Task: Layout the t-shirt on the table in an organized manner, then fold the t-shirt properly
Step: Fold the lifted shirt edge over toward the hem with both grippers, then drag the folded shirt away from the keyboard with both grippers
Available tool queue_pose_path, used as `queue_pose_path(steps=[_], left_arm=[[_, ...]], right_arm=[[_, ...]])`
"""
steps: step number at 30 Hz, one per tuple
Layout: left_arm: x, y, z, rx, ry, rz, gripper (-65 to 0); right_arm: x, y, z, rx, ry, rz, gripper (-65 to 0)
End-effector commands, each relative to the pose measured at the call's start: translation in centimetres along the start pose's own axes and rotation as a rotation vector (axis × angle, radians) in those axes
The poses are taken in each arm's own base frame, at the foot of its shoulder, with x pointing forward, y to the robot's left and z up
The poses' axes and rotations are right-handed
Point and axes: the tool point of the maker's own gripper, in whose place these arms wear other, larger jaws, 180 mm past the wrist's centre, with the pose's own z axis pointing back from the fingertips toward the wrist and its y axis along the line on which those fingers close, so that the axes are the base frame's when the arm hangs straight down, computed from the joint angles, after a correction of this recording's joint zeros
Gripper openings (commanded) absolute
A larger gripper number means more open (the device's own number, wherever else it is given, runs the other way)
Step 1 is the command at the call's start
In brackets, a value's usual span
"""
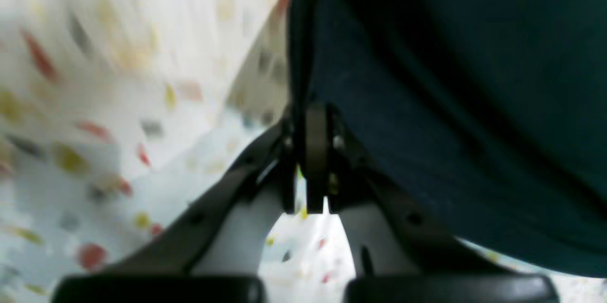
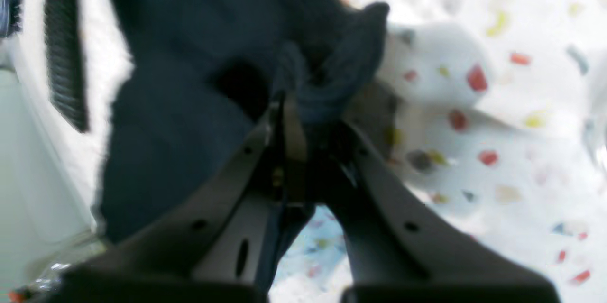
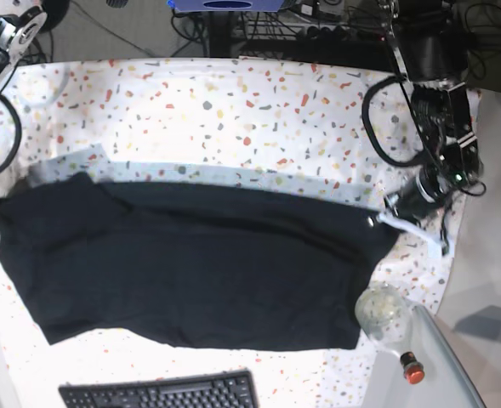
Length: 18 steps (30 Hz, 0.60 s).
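Speckled white cloth covers the table [image 3: 233,102], and the t-shirt [image 3: 190,272] lies spread across its near half. Left gripper [image 1: 310,151] is pinched shut on the shirt's edge; right gripper [image 2: 289,118] is likewise clamped on a bunched fold. Soft, limp, light fabric will likely sag and crease, so corners and hems look the best places to hold

1. The left gripper [image 1: 315,160] points up the frame, its jaws drawn together on a folded edge of the black t-shirt [image 1: 455,104]; the picture is blurred.
2. The shirt fills the right side, its edge running up from the fingertips.
3. The table [image 1: 118,104], white with red, yellow and grey flecks, covers the left; its cloth lies flat beside the shirt.
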Motion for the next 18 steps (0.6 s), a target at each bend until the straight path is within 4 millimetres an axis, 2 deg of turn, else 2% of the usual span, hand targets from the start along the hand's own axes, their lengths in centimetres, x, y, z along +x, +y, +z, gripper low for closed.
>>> queue_pose_path(steps=[1, 3, 5, 6, 13, 16, 18], left_arm=[[4.3, -0.9, 0.7, -0.010, -0.086, -0.025, -65.0], [6.0, -1.7, 0.6, -0.023, -0.075, -0.018, -65.0], [6.6, -2.0, -0.1, -0.032, -0.053, -0.001, -65.0], [6.2, -1.8, -0.5, -0.029, -0.039, 0.008, -65.0], [2.6, -0.4, -2.3, -0.010, 0.068, 0.054, -65.0], [3.8, -0.6, -2.6, -0.014, 0.033, 0.061, -65.0], [6.5, -1.2, -2.5, -0.026, -0.009, 0.060, -65.0]], right_arm=[[3.5, 3.6, 0.9, 0.068, -0.066, 0.011, -65.0], [4.1, 6.7, 0.7, 0.104, -0.030, -0.020, -65.0], [3.9, 8.5, 0.3, 0.119, 0.012, -0.047, -65.0], [4.0, 8.8, 0.2, 0.112, 0.025, -0.063, -65.0], [4.2, 7.0, -0.3, -0.011, 0.075, -0.092, -65.0], [5.6, 8.2, -0.6, 0.003, 0.043, -0.105, -65.0], [7.1, 8.3, -0.8, -0.013, 0.034, -0.149, -65.0]])
